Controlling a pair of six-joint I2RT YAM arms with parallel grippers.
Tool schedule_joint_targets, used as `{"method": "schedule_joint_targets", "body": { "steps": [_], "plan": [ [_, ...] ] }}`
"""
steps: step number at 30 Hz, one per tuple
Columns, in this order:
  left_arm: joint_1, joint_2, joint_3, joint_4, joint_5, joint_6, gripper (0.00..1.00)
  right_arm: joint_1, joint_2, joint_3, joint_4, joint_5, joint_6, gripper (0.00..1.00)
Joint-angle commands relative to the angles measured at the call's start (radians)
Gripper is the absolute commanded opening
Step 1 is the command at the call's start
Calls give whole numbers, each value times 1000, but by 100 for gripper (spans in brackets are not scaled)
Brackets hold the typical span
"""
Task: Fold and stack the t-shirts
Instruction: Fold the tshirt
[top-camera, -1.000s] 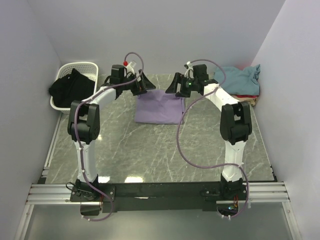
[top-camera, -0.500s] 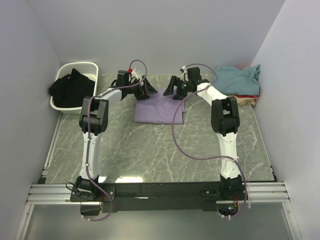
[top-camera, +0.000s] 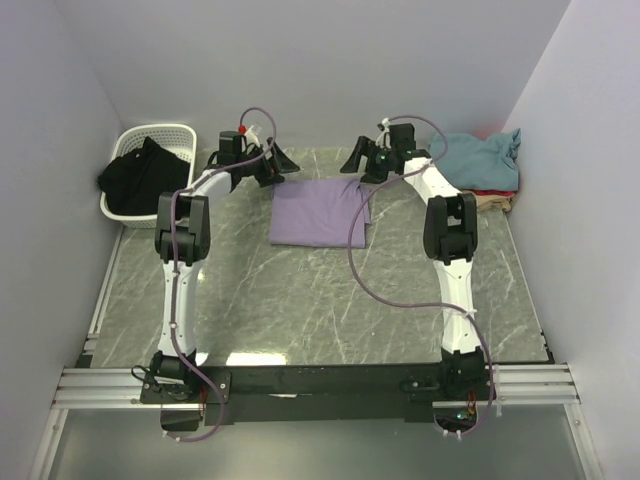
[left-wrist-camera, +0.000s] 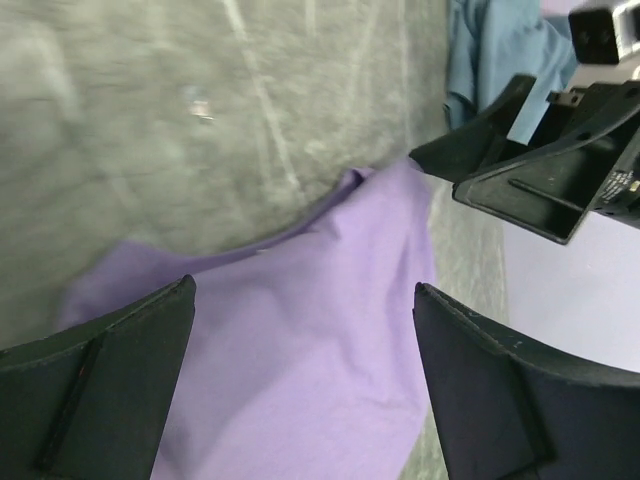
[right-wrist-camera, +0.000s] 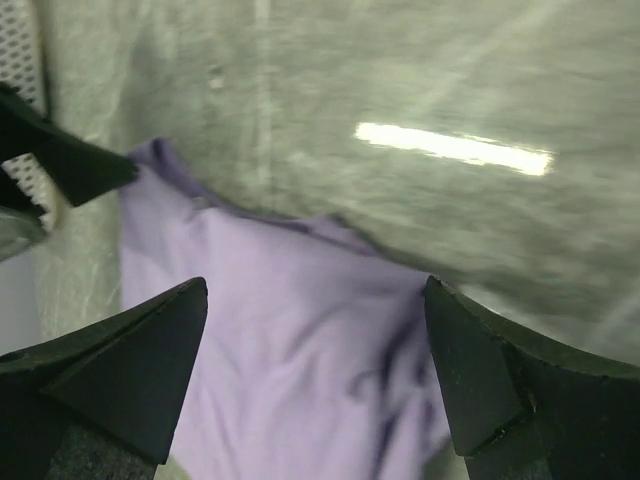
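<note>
The folded lavender t-shirt (top-camera: 318, 212) lies flat on the marble-patterned desk (top-camera: 300, 300), toward its far side. The left tool (top-camera: 278, 166) hovers just past the shirt's far left corner, fingers spread wide and gripping nothing. The right tool (top-camera: 358, 163) hangs just past the far right corner, likewise released and empty, so the two tools face each other along the shirt's far edge. Right of the lavender t-shirt, by the wall, a teal t-shirt (top-camera: 478, 155) tops a pile with a red t-shirt (top-camera: 495, 192) and a tan t-shirt (top-camera: 497, 204) beneath. Well left of the lavender t-shirt, a white basket (top-camera: 160, 130) holds a dark garment (top-camera: 140, 175).
</note>
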Motion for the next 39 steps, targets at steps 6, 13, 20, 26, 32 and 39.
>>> {"method": "schedule_joint_targets", "body": {
  "steps": [6,13,20,26,32,39],
  "plan": [
    [30,-114,-121,-36,-141,151,97,-35,-130,-153,61,59,-14,95],
    [32,-261,-256,-22,-176,171,99,-34,-295,-375,45,117,-24,96],
    [30,-389,-448,76,-163,139,99,-17,-357,-529,100,38,-28,98],
    [11,-391,-483,102,-138,111,98,20,-288,-457,65,-18,-34,99],
    [-6,-371,-471,90,-135,116,97,54,-188,-334,9,-61,-31,95],
    [-6,-360,-463,82,-126,119,97,72,-197,-392,91,-111,4,68]
  ]
}}
